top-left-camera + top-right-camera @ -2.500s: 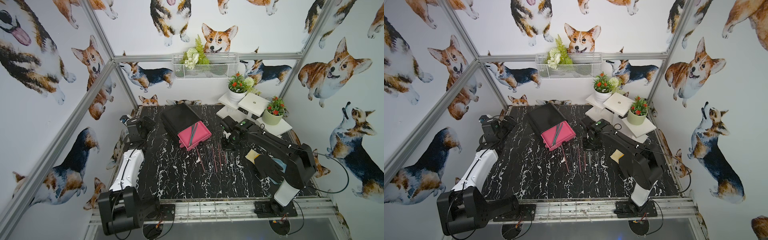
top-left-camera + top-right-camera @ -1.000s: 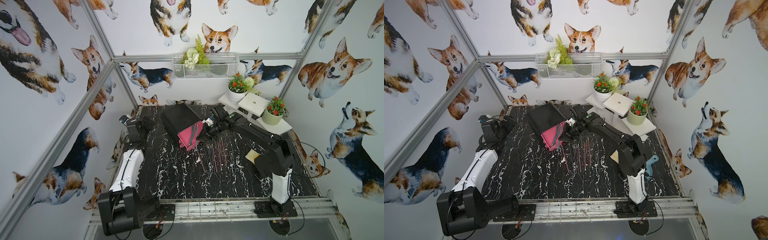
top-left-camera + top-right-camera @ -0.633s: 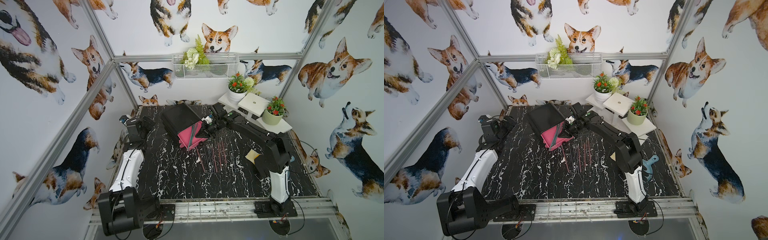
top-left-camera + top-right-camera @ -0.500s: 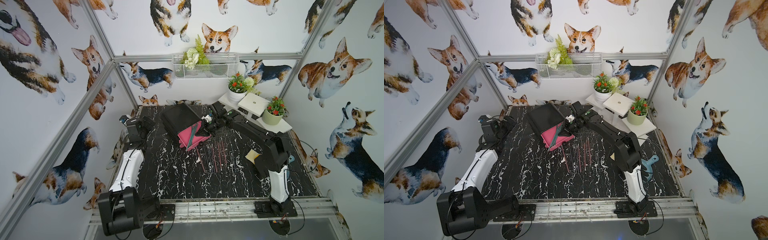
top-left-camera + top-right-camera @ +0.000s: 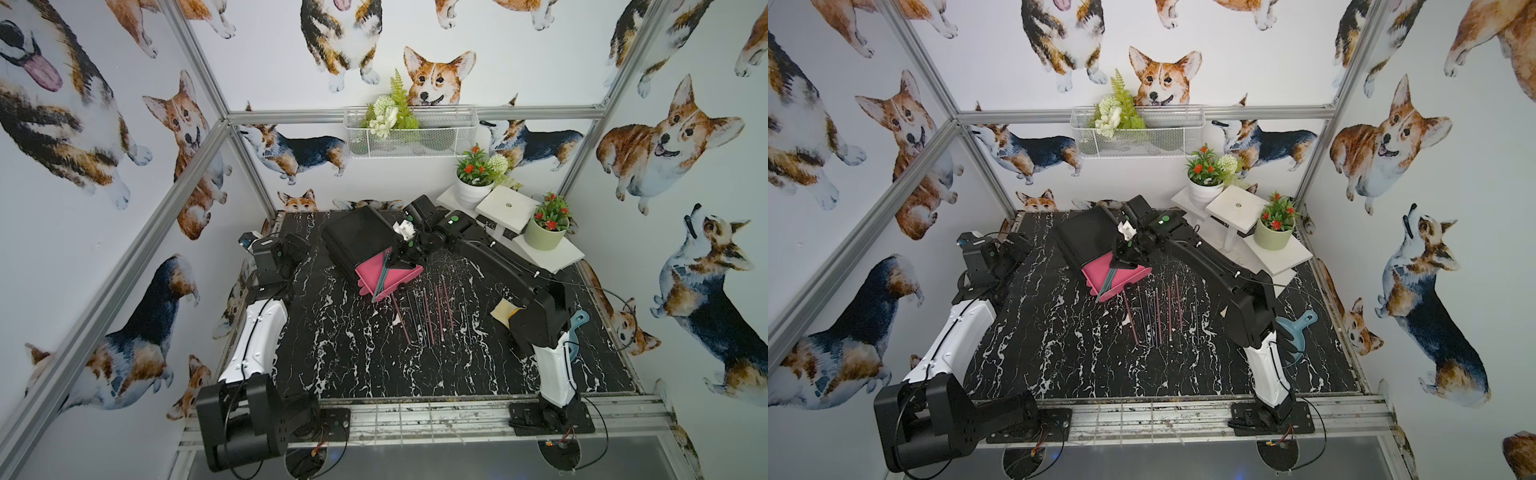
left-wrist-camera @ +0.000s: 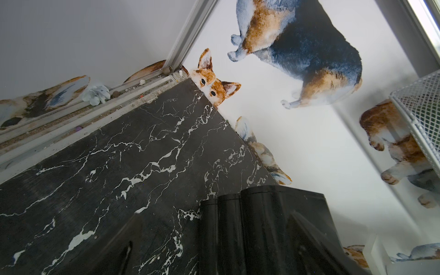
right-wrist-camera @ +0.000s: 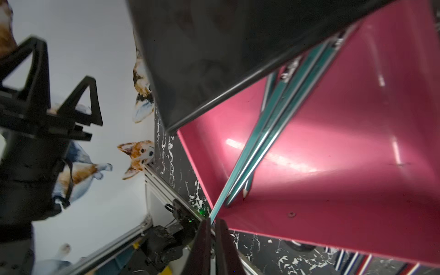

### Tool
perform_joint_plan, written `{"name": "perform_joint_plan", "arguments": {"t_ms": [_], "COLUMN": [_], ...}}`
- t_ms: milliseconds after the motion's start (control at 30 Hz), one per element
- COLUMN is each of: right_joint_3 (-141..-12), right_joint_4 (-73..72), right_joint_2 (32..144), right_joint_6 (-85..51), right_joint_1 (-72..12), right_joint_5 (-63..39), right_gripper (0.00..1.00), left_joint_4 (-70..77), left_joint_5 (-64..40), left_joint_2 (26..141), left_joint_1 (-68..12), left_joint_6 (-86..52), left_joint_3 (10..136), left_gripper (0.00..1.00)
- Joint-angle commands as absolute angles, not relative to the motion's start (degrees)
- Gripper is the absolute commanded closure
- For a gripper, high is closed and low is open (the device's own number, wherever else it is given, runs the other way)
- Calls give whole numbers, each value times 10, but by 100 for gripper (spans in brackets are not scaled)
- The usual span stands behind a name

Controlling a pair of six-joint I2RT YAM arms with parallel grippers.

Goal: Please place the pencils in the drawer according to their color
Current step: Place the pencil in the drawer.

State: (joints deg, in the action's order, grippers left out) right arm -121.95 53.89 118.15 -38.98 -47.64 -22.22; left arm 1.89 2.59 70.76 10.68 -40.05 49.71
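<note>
Thin teal pencils (image 5: 382, 276) are sitting in the black cabinet's (image 5: 357, 232) pulled-out pink drawer (image 5: 368, 274), long axes running 1-to-7 o'clock. The right claw (image 7: 213, 221) is over them with jaws barely apart, can't tell if it's gripping. The left claw (image 5: 296, 249) gapes wide.

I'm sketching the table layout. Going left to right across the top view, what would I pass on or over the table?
left arm → black cabinet → loose pencils → yellow sponge → blue scoop. The pink drawer and right gripper overlap the cabinet, so I leave them out.
</note>
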Motion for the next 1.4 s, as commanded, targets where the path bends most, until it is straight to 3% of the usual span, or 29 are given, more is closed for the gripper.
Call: {"name": "perform_joint_plan", "arguments": {"t_ms": [0,200,533,567,600,1367], "right_joint_3": [-1256,-1308,-1390,-1391,-1394,-1469], "right_joint_4": [656,719,759,760,762,795], "right_joint_2": [1185,1211,1262,1265,1267,1346], "right_joint_6": [-264,-150,-38,-35,-31,-7], "right_joint_1": [-510,-585,-643,-643,-644,-650], "right_joint_5": [-59,81,118,120,121,158], "right_gripper": [66,33,18,14,0,0], "left_joint_4": [25,21,21,21,21,33], "left_joint_5": [35,38,38,38,37,24], "left_joint_2": [706,700,697,697,697,705], "left_joint_1": [111,117,119,119,119,123], "left_joint_6": [-415,-426,-427,-427,-428,-435], "left_joint_3": [496,495,495,495,495,495], "left_gripper": [0,0,0,0,0,0]}}
